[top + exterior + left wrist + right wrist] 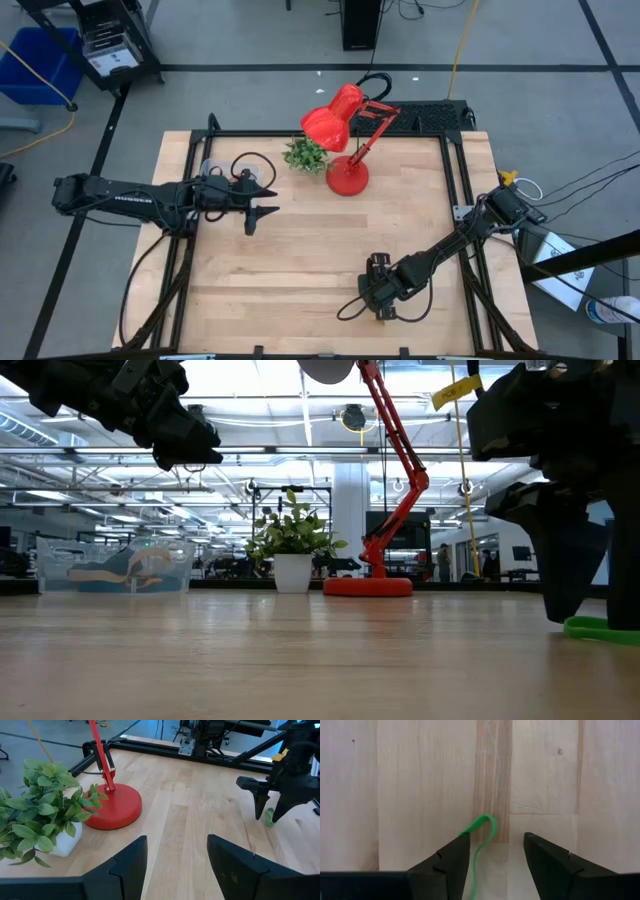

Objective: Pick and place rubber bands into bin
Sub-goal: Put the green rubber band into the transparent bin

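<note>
A green rubber band [481, 836] lies on the wooden table near its front edge; it also shows in the low view [600, 628] and the left wrist view [270, 817]. My right gripper [495, 845] is open and points down, a finger on either side of the band, with the tips close to the table [595, 615]. The clear bin [115, 565] stands at the far left with several bands inside, partly under my left arm in the high view [212, 168]. My left gripper [262, 212] is open and empty, above the table beside the bin. My right gripper's fingers point down from above and stand on either side of the green band's curved end [487, 822]. The band runs close along the inner edge of one finger [457, 852]. I cannot tell whether it touches that finger. The band lies flat on the table.
A red desk lamp [345, 140] and a small potted plant [307, 155] stand at the far middle of the table. A black cable [350, 305] loops beside my right gripper. Bare wood lies between the two grippers.
</note>
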`<action>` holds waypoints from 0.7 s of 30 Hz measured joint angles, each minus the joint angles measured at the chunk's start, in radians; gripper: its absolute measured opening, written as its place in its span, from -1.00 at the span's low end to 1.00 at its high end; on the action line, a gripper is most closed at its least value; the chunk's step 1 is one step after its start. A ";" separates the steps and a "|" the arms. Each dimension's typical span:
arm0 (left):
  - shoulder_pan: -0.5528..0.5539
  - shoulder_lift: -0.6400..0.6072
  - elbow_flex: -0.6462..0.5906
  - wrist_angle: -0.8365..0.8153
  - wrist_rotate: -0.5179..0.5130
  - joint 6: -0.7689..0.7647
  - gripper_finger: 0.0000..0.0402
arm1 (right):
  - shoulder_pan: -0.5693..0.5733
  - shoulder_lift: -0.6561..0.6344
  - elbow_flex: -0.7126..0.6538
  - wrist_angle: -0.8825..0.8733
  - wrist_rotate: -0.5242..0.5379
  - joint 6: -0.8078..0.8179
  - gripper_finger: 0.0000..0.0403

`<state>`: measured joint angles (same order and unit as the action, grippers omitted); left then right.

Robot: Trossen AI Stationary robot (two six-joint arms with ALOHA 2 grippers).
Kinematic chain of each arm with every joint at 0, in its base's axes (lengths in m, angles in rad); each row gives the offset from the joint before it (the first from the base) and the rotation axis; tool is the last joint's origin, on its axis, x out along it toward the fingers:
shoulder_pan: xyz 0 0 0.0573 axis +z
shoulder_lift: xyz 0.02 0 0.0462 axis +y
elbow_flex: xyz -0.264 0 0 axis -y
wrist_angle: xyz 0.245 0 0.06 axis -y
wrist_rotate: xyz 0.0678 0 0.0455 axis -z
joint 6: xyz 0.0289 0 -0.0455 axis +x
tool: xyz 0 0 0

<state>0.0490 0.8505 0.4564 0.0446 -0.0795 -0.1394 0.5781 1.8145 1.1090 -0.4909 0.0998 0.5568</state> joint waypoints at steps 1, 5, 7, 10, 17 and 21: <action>0.000 0.000 0.000 0.000 0.000 0.000 0.07 | 0.000 0.000 -0.011 0.017 0.000 0.000 -0.11; 0.000 0.000 0.000 -0.001 0.000 0.004 0.07 | 0.000 -0.009 -0.073 0.118 -0.012 0.008 -0.19; 0.000 0.000 0.000 -0.004 0.000 0.005 0.07 | -0.004 -0.010 -0.104 0.169 -0.025 0.008 -0.27; 0.000 0.000 0.000 -0.005 0.000 0.005 0.07 | -0.003 -0.009 -0.125 0.183 -0.025 0.019 -0.42; 0.000 0.000 0.000 -0.005 0.000 0.005 0.07 | -0.004 -0.010 -0.134 0.180 -0.032 -0.032 -0.89; 0.000 0.000 0.000 -0.005 0.000 0.005 0.07 | -0.008 -0.037 -0.135 0.178 0.022 -0.076 -0.97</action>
<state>0.0489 0.8505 0.4568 0.0399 -0.0799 -0.1345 0.5702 1.7777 0.9745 -0.3127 0.1219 0.4808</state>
